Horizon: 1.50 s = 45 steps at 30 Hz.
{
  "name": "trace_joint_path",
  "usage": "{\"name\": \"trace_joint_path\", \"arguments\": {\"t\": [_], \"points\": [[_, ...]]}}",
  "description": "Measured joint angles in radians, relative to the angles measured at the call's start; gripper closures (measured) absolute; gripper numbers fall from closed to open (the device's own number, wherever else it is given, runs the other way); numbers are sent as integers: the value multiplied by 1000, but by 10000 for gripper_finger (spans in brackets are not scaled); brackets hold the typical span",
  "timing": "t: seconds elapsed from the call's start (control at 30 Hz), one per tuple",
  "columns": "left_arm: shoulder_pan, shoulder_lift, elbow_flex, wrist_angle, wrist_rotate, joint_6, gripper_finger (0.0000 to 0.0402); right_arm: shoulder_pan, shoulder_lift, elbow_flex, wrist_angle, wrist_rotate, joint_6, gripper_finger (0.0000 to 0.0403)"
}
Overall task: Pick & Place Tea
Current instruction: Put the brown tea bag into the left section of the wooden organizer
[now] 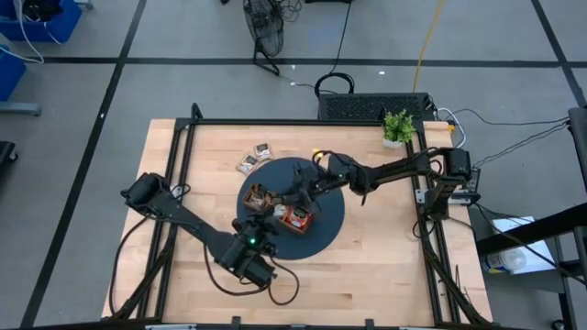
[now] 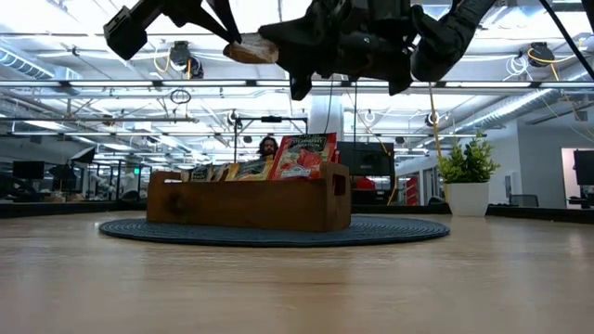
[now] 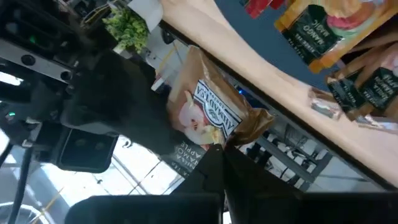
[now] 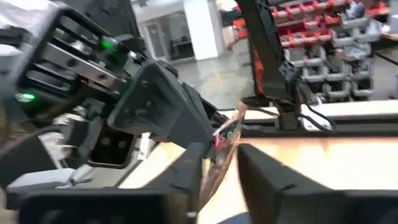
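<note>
Above the wooden tray (image 2: 249, 199) on the bench (image 1: 385, 266), the left end effector (image 3: 219, 163) pinches a brown apple tea sachet (image 3: 208, 115) edge-up, presenting it so the right end effector's (image 4: 219, 163) half-parted fingers can straddle it for handover.

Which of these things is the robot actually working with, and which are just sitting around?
Job:
sachet pinched by left end effector, right end effector at it
sachets in tray
tray
loose sachets

Lying about:
plant
mat
</note>
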Motion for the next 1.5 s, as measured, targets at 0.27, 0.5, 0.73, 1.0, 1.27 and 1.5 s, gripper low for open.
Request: {"name": "trace_joint_path", "arguments": {"t": [0.27,0.5,0.73,1.0,1.27,1.5], "points": [[-1,-1,0,11,91,-473,398,2,1,5,-46,39,-75,401],[-24,-39,-1,-149,283,-1061,398,-9,1,5,-88,226,-162,403],[-48,-202,-112,-222,225,-1390,373,-4,0,5,-87,318,-222,403],[-102,-298,-222,-113,254,-949,396,-12,0,5,-95,311,-205,403],[-82,-219,-230,-20,218,-529,397,-75,0,6,-21,96,107,387],[-28,-170,-222,66,149,-319,396,-58,-1,6,17,-67,227,280]]}}
